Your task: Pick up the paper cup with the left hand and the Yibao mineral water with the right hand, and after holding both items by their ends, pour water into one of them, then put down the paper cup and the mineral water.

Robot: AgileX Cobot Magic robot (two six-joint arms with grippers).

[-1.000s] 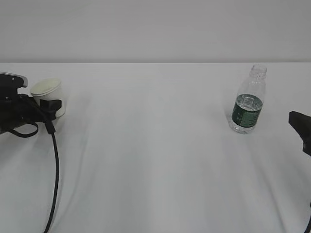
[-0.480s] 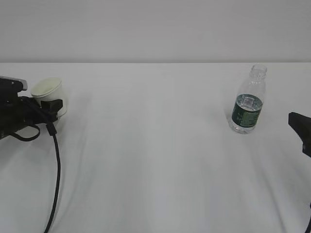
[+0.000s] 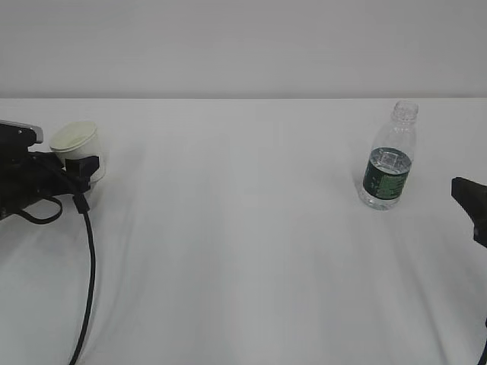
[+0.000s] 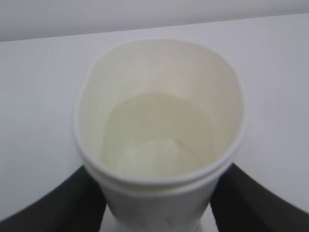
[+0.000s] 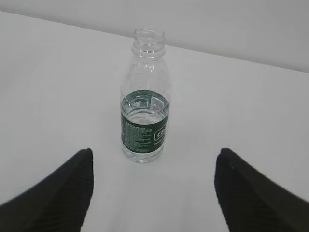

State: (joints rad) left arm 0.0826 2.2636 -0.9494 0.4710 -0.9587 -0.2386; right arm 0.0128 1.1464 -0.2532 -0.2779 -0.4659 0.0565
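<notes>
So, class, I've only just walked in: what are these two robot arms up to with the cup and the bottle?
The left gripper has its fingers on either side of the paper cup near its base, at the left of the table. The cup has a little water in the bottom. The right gripper is open and apart from the uncapped water bottle, which stands upright between its spread fingers but ahead of them, not yet grasped. No pouring is under way.

You had the cup (image 3: pixel 75 146) far left on the worktop (image 3: pixel 243 251), the bottle (image 3: pixel 389 169) far right, well apart.
</notes>
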